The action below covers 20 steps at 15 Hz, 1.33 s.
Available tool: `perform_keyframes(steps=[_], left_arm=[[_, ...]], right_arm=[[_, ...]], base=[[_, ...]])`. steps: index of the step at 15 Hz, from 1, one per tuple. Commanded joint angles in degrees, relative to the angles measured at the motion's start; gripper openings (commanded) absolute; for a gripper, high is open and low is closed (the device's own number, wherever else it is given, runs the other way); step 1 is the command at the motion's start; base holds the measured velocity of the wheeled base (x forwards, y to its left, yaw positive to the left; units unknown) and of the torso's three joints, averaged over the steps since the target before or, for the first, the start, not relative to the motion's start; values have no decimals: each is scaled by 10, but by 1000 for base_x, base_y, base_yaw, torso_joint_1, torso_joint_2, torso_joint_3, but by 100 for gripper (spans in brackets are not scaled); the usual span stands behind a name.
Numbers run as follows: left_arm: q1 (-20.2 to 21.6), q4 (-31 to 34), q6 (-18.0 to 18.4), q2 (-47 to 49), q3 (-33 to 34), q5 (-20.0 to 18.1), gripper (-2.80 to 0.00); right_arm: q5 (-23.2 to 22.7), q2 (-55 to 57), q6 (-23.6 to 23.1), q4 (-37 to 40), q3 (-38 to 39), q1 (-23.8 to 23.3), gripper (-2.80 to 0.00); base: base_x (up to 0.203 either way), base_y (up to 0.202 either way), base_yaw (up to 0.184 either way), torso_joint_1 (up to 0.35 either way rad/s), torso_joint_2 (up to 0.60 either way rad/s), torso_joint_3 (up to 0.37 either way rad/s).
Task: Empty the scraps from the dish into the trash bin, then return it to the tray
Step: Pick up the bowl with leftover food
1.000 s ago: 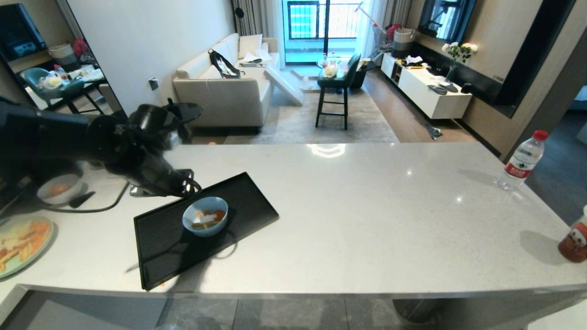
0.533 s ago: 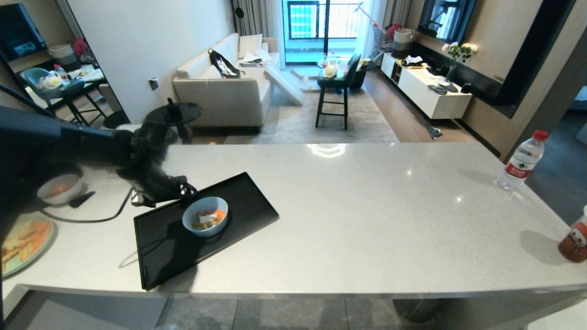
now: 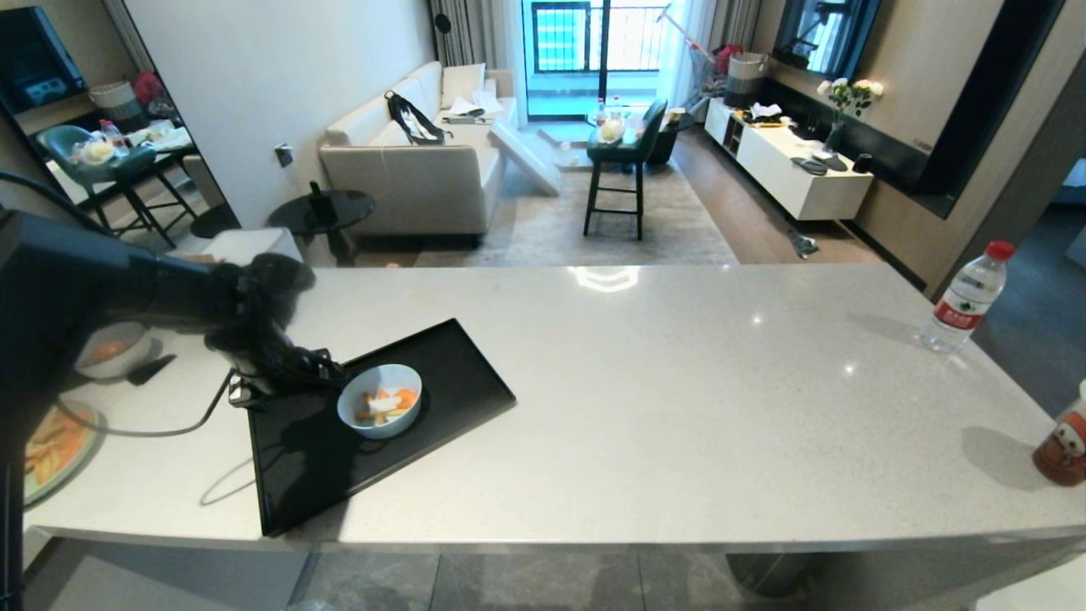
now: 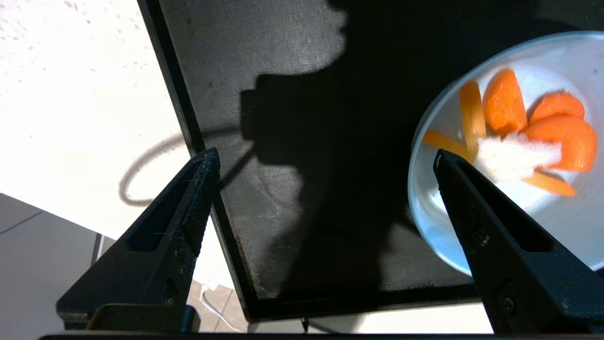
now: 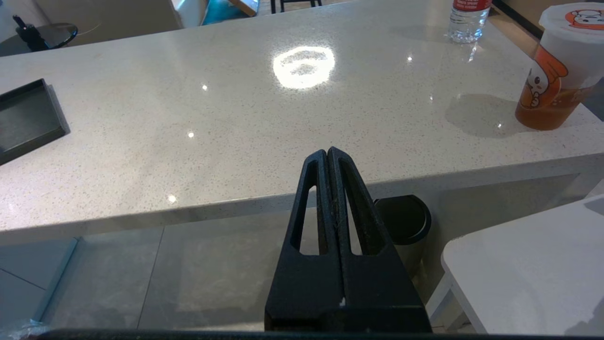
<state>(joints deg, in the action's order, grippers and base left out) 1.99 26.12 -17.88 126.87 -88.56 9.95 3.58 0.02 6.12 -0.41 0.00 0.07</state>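
The dish [image 3: 379, 412] sits on the tray [image 3: 462, 373], toward the tray's far-left part, with the scraps [image 3: 386, 404] inside it: orange slices, thin orange sticks and one whitish lump, all gathered in the bowl's middle.

Taking the tray as the landmark: it is a flat black rectangle with a low rim, lying skewed on the pale speckled counter [image 3: 679, 382], its near corner close to the counter's front edge. The left arm reaches in from the left of the tray, and the left gripper [image 3: 327, 373] hangs over the tray's far-left edge, just beside the dish. In the left wrist view its jaws are spread wide with nothing between them [image 4: 325, 158]; one finger [image 4: 476, 203] lies over the dish's rim [image 4: 420, 208], the other finger [image 4: 188, 198] over the tray's edge. Whether the finger touches the rim cannot be told.

Left of the tray, near the counter's left end, a pale green plate [image 3: 55, 445] carries orange food, and beyond it stands a greyish-white bowl [image 3: 110, 350], partly hidden by the arm. Well to the right of the tray, at the counter's far-right corner, is a water bottle [image 3: 967, 299] with a red cap, and nearer the front-right edge an orange drink cup [image 3: 1065, 441].

The right gripper [image 5: 329, 156] is parked below the counter's front edge, its fingers pressed together and empty, with a black-topped steel cylinder [image 5: 403, 224] on the floor beyond it.
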Motion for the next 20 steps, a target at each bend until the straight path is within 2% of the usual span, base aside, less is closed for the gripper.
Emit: perform_keyframes(steps=[1,5,9,13,17,20], left_arm=[[-3,10,-1,-16,-2,-30,0],[-14,38,-2,-35,3,-39,0],[-21,35,1,-23,13,-38,0],[-28,16,7,7,12,-35,0],[-24,-47,27,50,8,-32,0],[-23,-52,29,65,0,-28,0]], right_arm=[[0,0,0,0,0,0,-280],[0,0,0,0,0,0,-280],[0,1,0,0,0,0,-280],[0,0,0,0,0,0,-280],[0,0,0,0,0,0,-280],[0,0,0,0,0,0,-280]], base=[[0,0,0,0,0,0],[0,0,0,0,0,0],[0,0,0,0,0,0],[0,0,0,0,0,0],[0,0,0,0,0,0],[0,0,0,0,0,0]])
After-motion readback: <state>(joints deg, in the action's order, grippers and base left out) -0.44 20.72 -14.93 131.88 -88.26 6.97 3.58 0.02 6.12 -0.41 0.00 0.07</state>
